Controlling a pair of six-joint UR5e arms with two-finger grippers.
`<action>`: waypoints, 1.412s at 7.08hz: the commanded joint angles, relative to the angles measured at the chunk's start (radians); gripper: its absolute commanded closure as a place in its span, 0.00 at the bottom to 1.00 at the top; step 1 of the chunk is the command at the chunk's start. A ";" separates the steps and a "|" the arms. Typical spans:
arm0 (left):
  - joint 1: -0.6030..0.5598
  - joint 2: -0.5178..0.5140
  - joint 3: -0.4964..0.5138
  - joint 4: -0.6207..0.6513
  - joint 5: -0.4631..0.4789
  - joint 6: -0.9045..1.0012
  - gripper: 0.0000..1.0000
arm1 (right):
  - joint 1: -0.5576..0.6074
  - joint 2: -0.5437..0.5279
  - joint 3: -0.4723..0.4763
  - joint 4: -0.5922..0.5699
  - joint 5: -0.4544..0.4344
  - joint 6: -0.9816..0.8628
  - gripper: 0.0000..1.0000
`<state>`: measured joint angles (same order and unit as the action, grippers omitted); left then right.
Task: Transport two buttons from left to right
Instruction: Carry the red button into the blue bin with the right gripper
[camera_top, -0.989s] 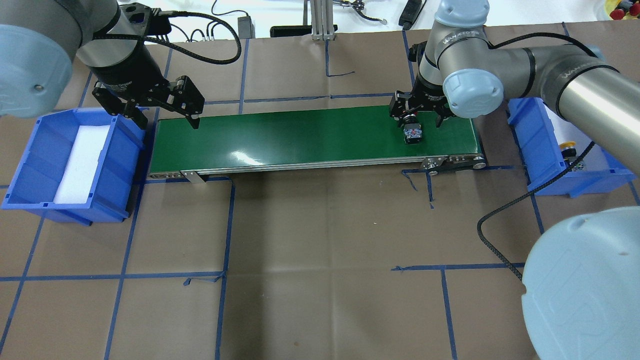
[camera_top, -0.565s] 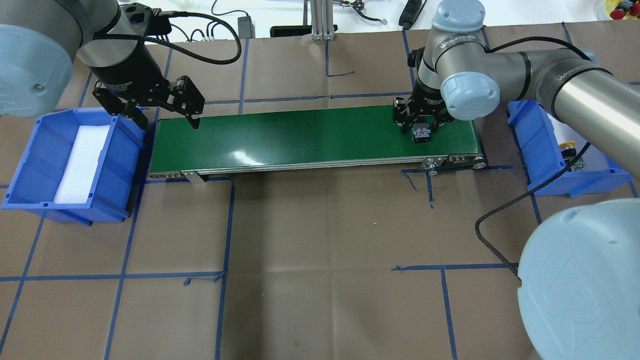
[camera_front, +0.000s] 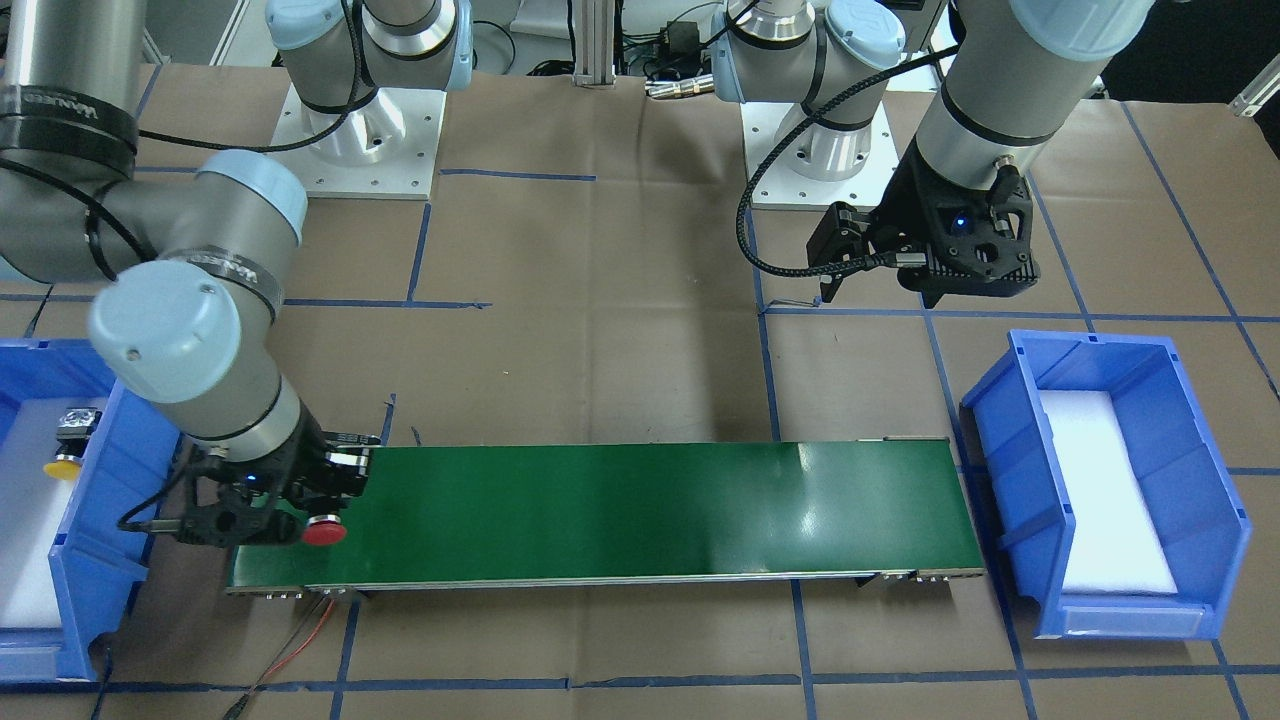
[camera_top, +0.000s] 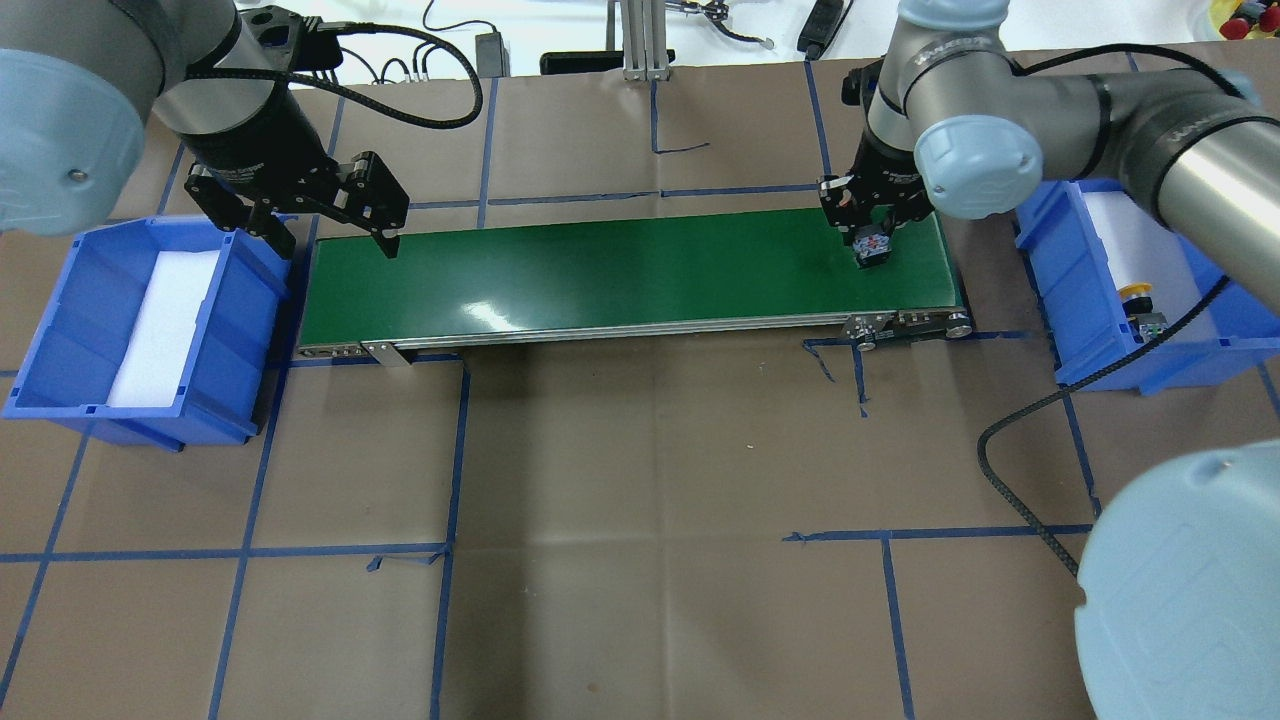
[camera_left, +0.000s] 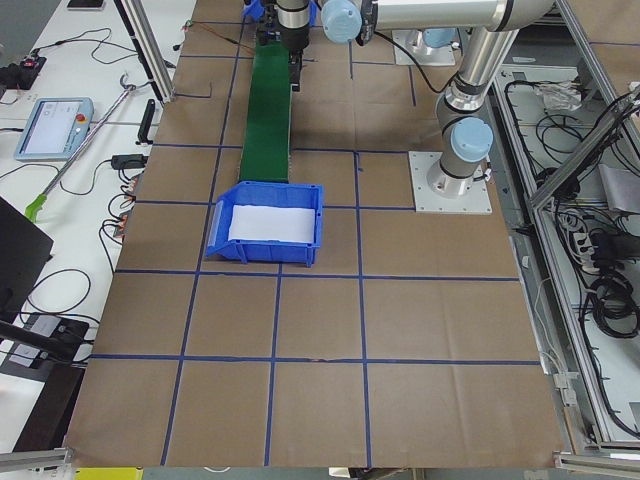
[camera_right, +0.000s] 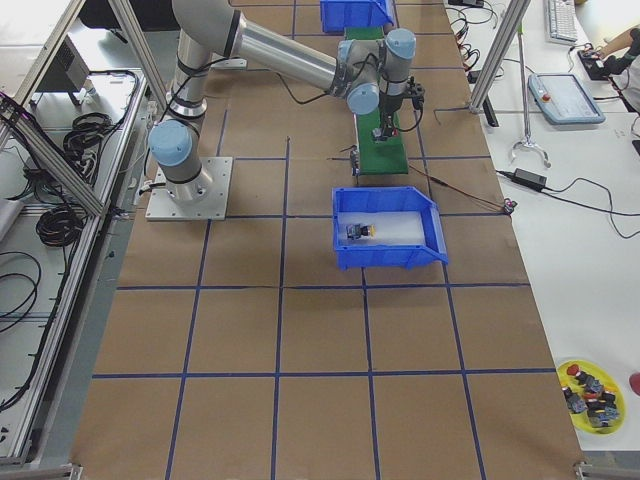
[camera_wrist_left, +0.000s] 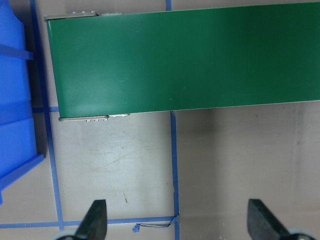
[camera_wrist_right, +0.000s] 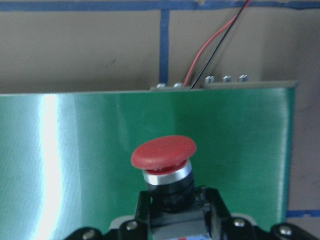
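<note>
Yellow button (camera_top: 1133, 292) in right bin (camera_top: 1150, 362). Right gripper (camera_top: 872, 243) fingers clamp red button (camera_wrist_right: 163, 151) above belt (camera_top: 620, 270); left gripper (camera_wrist_left: 175, 220) fingers wide, empty. Drop-off remains.

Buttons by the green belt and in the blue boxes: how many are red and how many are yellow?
Red: 1, the red button held in the right gripper over the green belt.
Yellow: 1, the yellow button lying in the right blue bin.
Total: 2.
</note>
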<state>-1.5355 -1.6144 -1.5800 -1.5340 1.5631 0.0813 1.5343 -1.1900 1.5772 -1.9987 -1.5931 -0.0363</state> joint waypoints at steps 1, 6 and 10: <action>0.000 0.001 0.000 0.000 0.000 0.000 0.00 | -0.133 -0.124 -0.066 0.123 -0.010 -0.124 0.94; 0.000 0.001 0.000 0.000 0.002 0.000 0.00 | -0.456 -0.033 -0.190 0.232 0.004 -0.432 0.97; 0.000 0.001 0.000 0.000 0.002 0.000 0.00 | -0.456 0.140 -0.129 0.016 0.036 -0.425 0.97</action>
<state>-1.5355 -1.6138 -1.5800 -1.5340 1.5645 0.0813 1.0788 -1.0971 1.4240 -1.9249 -1.5598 -0.4612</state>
